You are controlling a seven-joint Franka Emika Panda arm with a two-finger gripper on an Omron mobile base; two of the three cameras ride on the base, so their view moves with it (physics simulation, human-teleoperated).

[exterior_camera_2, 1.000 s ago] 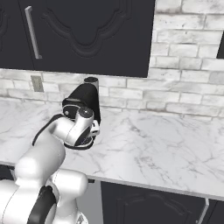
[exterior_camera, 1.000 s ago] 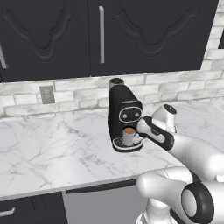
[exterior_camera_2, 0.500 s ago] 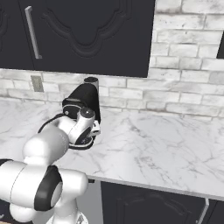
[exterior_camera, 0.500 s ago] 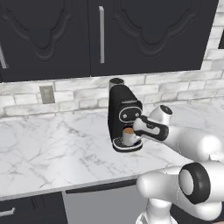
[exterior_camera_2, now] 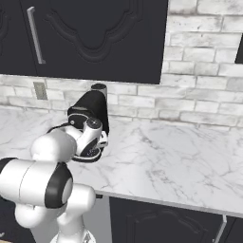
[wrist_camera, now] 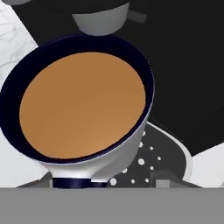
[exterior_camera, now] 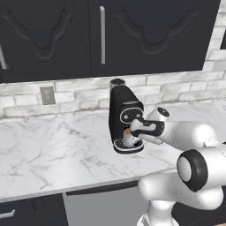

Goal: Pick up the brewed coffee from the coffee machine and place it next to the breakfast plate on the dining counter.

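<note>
The brewed coffee (exterior_camera: 128, 140) is a small grey mug with brown liquid, standing on the round drip tray (exterior_camera: 128, 148) of the black coffee machine (exterior_camera: 120, 110) under its spout. My gripper (exterior_camera: 133, 131) reaches in from the right at the mug's rim, and its jaws sit around the mug. The hand hides whether they press on it. In the hand view the brewed coffee (wrist_camera: 83, 105) looms large just ahead, with the spout (wrist_camera: 100, 19) above it and the drip tray (wrist_camera: 164, 159) below. The breakfast plate and the dining counter are out of view.
The coffee machine (exterior_camera_2: 92, 107) stands on a white marble counter (exterior_camera: 48, 150) against a light brick wall with an outlet (exterior_camera: 46, 95). Dark upper cabinets (exterior_camera: 101, 35) hang above. My white arm (exterior_camera_2: 52, 147) crosses in front of the machine.
My hand has slid left toward the machine and closed in on the mug. The elbow has swung forward and higher. The mug has moved slightly to the left.
</note>
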